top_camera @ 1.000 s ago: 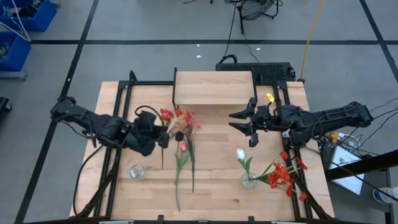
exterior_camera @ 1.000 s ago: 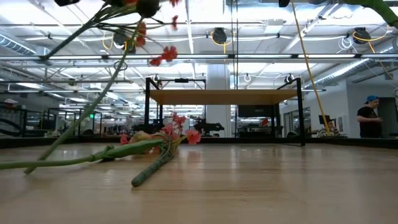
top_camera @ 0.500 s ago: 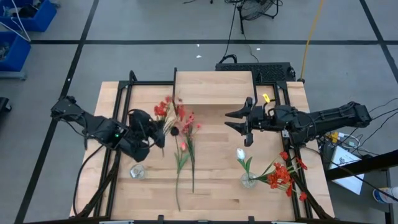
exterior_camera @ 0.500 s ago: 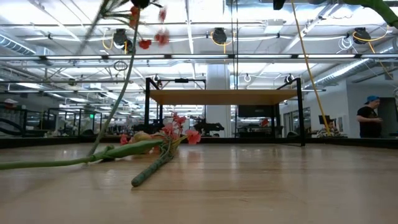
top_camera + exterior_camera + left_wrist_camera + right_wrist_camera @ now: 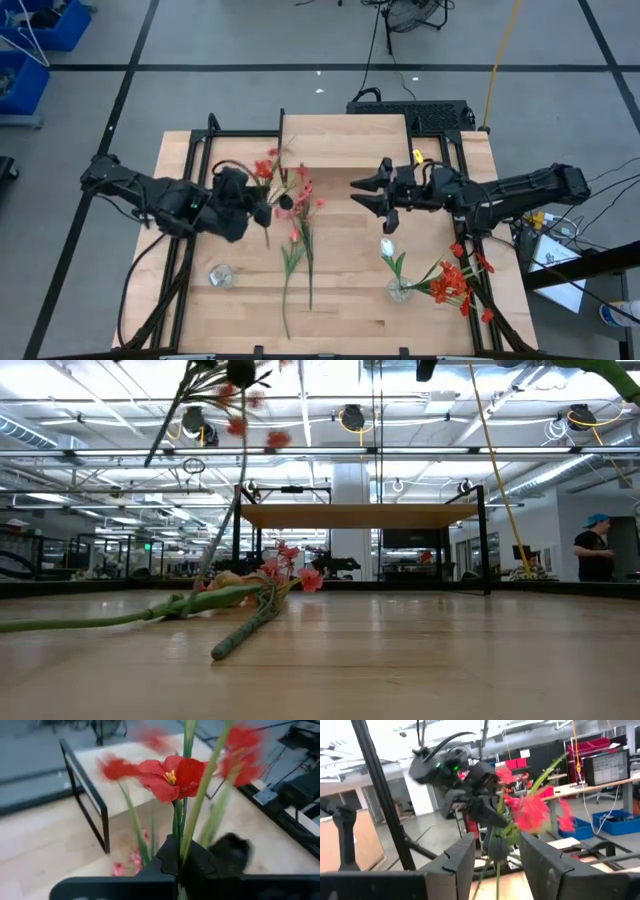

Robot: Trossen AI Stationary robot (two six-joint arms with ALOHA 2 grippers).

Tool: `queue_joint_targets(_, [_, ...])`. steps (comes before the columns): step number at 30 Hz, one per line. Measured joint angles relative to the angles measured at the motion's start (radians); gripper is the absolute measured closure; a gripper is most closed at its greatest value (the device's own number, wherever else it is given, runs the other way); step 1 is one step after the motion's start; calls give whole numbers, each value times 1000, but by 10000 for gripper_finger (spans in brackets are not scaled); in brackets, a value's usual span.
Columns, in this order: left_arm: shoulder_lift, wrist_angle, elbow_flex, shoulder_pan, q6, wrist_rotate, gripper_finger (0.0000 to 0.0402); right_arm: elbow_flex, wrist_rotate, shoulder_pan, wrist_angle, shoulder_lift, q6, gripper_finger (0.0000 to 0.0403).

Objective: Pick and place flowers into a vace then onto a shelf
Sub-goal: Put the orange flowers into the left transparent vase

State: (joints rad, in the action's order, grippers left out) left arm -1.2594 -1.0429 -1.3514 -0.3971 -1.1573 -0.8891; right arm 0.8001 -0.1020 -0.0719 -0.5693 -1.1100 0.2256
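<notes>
**Red stem held above the table by the left gripper**

A stem of red flowers [image 5: 268, 172] was clamped in the closed left gripper [image 5: 262, 212], left of centre in the high view, just below the shelf's lower left corner. Thin green stalks were seen rising between the fingers in the left wrist view, topped by an open red blossom [image 5: 170, 777] with yellow stamens; other blossoms were blurred. In the low view the stem [image 5: 238, 490] was seen hanging from the upper left, clear of the table [image 5: 350, 290].

More flowers [image 5: 298, 240], pink and red on long green stems, were lying on the table at centre. The shelf [image 5: 345, 140], a light wood top on black legs, stood at upper centre.

The right gripper [image 5: 378, 196] was held right of centre with fingers apart, gripping nothing. A vase [image 5: 399, 291] with red flowers and a white bud [image 5: 387, 247] stood at lower right; a second glass vase [image 5: 220, 275] stood at lower left.
</notes>
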Motion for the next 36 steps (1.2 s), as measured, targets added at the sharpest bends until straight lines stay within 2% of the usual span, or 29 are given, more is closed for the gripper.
queue_joint_targets(2, [1, -3, 5, -11, 12, -4, 396, 0, 0, 0, 0, -1, 9, 259])
queue_joint_targets(7, [-5, -71, 26, 111, -26, 291, 397, 0, -2, 6, 1, -15, 20, 259])
queue_joint_targets(9, [0, -76, 24, 131, -30, 348, 397, 0, -3, 13, -2, -15, 19, 259])
queue_joint_targets(11, [1, -55, 3, 117, -4, 314, 396, 0, -4, 22, -11, -13, 18, 259])
queue_joint_targets(13, [14, -54, -41, 86, -11, 224, 397, 0, -5, 28, -11, -13, 21, 259])
queue_joint_targets(16, [22, -85, -127, 51, -3, 149, 397, 0, -29, 34, -17, -14, 24, 259])
queue_joint_targets(20, [15, -90, -189, -32, 106, 2, 395, 0, -38, 34, -34, -12, 22, 259])
queue_joint_targets(23, [27, -104, -191, -91, 199, -25, 397, 0, -73, 34, -37, -12, 19, 259])
queue_joint_targets(26, [40, -124, -190, -126, 116, -29, 396, 0, -81, 34, -51, -12, 17, 259])
queue_joint_targets(30, [38, -140, -191, -225, 108, -65, 397, 0, -80, 34, -60, -12, 23, 259])
queue_joint_targets(34, [24, -146, -190, -307, 83, -173, 396, 0, -81, 34, -55, -12, 18, 259])
queue_joint_targets(36, [22, -179, -190, -360, 62, -193, 396, 0, -81, 34, -55, -12, 15, 259])
